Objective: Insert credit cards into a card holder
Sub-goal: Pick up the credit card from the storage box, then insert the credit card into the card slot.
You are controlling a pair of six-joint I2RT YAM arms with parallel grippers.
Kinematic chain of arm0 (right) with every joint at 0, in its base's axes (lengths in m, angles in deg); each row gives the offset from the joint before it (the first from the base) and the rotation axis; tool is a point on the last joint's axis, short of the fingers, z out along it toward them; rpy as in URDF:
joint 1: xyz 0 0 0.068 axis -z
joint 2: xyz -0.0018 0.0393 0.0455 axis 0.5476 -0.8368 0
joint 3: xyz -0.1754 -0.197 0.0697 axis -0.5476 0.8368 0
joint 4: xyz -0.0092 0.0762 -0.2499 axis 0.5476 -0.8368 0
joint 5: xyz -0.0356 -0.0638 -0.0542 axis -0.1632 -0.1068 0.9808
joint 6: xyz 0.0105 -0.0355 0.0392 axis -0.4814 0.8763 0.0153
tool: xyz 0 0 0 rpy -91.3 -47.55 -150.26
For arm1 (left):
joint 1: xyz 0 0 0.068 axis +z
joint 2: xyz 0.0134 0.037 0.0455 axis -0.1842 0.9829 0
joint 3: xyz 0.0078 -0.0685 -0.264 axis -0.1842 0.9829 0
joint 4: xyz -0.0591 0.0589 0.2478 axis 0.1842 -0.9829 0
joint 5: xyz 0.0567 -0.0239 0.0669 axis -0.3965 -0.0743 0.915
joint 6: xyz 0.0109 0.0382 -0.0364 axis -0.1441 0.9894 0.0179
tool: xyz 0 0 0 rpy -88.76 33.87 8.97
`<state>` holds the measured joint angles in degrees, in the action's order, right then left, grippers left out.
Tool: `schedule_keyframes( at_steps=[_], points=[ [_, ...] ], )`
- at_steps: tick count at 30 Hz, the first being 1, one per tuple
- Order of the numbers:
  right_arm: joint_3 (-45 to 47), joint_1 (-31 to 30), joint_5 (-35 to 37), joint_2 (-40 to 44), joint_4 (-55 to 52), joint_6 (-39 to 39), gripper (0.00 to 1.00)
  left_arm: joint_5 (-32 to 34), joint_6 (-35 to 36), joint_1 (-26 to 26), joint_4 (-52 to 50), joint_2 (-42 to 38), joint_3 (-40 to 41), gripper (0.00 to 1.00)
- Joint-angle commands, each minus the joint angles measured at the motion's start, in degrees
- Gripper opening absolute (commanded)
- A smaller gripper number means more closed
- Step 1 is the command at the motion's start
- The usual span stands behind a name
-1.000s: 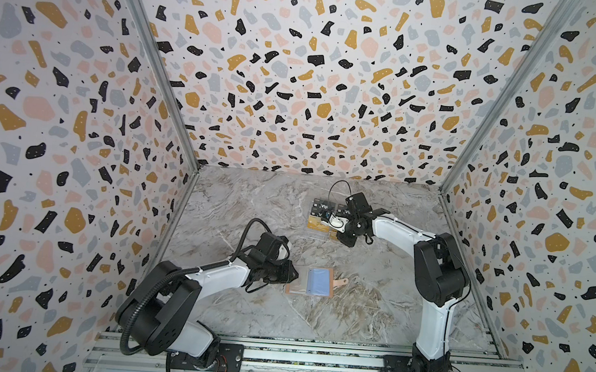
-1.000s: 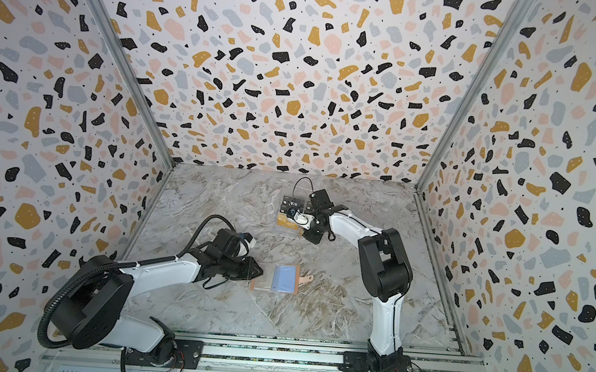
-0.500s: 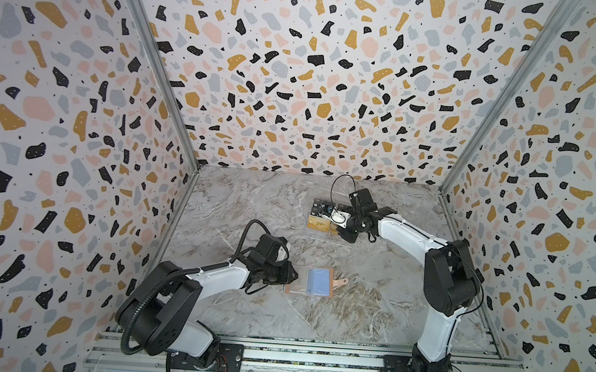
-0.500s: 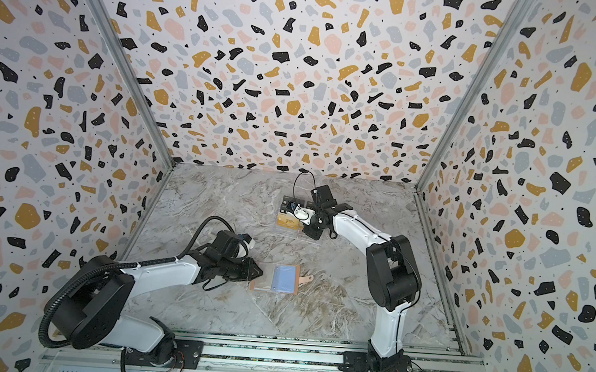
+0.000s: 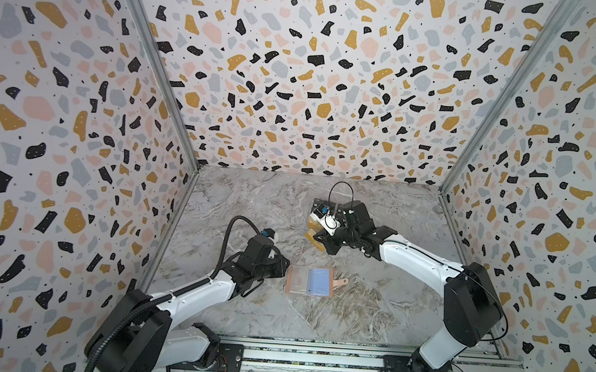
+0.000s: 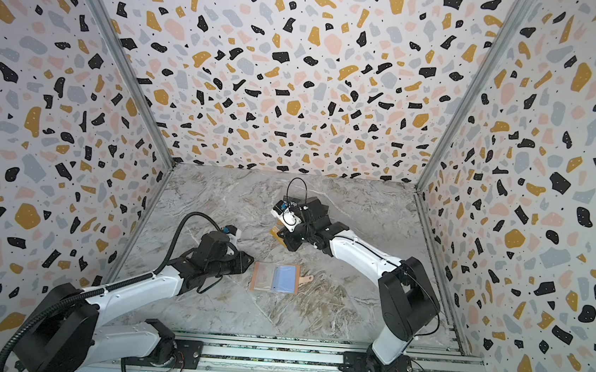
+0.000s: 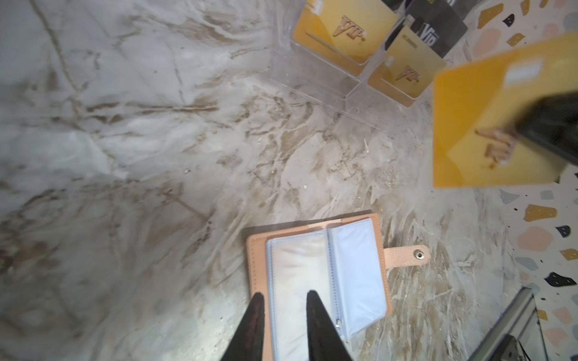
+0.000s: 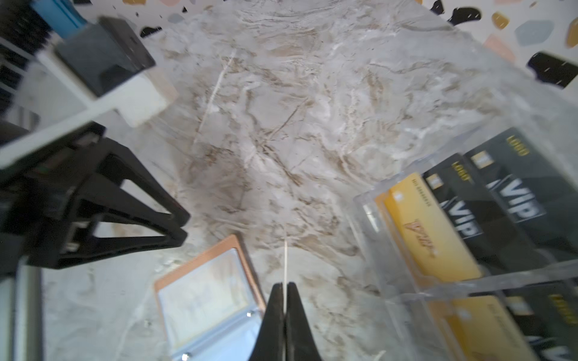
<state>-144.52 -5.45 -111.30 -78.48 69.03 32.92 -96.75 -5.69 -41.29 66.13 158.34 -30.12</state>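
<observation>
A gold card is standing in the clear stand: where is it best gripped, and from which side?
Pinch the gold card by its free edge above the clear stand, from overhead, one jaw on each face. The stand covers its lower part; it stands on edge.

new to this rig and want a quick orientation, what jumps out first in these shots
The right gripper pinches a gold-yellow credit card in the air near the clear acrylic stand, which is stocked with more gold cards and black VIP cards. The salmon-pink card holder lies open on the marble table, with the left gripper, tips parted, at its edge.
</observation>
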Motion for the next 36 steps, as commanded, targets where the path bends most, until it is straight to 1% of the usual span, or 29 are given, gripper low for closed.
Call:
schedule_keyframes(
  at_steps=[1,2,5,6,7,9,11,14,16,19,23,28,32,34,36],
  points=[
    [7.0,-0.9,-7.3,3.7,13.3,-22.9,0.00,2.9,-1.8,-0.9,3.5,-0.6,1.8,0.27],
    [9.3,-1.2,-7.7,4.7,15.7,-26.2,0.00,3.2,-2.0,-1.3,3.6,-0.7,2.1,0.27],
    [14.4,-1.8,-3.9,7.4,18.8,-32.4,0.00,3.8,-2.3,-2.0,4.7,-0.7,2.9,0.27],
    [15.1,-1.6,-5.7,7.3,20.2,-34.2,0.00,4.8,-2.2,-2.0,4.3,-0.6,2.5,0.27],
    [15.0,-1.5,-7.4,7.0,20.1,-34.8,0.00,5.8,-1.9,-2.0,3.7,-0.6,1.9,0.27],
    [14.3,-2.8,-5.9,6.6,18.3,-34.2,0.00,4.9,-2.5,-2.0,5.3,-0.3,1.8,0.27],
    [15.8,-3.8,-4.6,6.9,19.4,-36.2,0.00,3.0,-3.3,-2.4,6.8,0.7,2.3,0.26],
    [22.2,-4.3,-2.4,8.9,27.5,-44.0,0.00,3.1,-2.8,-4.0,6.0,1.3,2.6,0.26],
    [26.8,-4.2,-0.9,10.2,34.4,-51.0,0.00,2.7,-2.6,-4.5,5.1,1.0,2.4,0.25],
    [30.5,-4.5,-0.1,10.4,40.4,-57.9,0.00,2.0,-1.8,-5.0,4.4,-0.3,2.0,0.25],
    [31.9,-6.1,3.3,10.0,39.9,-60.7,0.00,1.9,-0.5,-5.0,2.6,-1.0,1.5,0.26],
    [36.6,-6.8,5.2,7.8,50.2,-68.1,0.00,2.5,0.4,-5.0,-0.9,0.6,-0.5,0.24],
    [35.0,-7.0,4.5,4.6,49.3,-66.5,0.00,1.2,1.7,-5.0,-0.5,0.5,-0.6,0.23],
    [34.0,-6.8,5.4,3.7,47.5,-65.2,0.00,0.7,2.6,-5.0,-0.9,1.1,-0.8,0.22],
    [33.7,-6.5,6.3,3.3,47.8,-64.8,0.00,-0.2,2.6,-5.0,-0.1,2.0,-0.6,0.20]
  ],
)
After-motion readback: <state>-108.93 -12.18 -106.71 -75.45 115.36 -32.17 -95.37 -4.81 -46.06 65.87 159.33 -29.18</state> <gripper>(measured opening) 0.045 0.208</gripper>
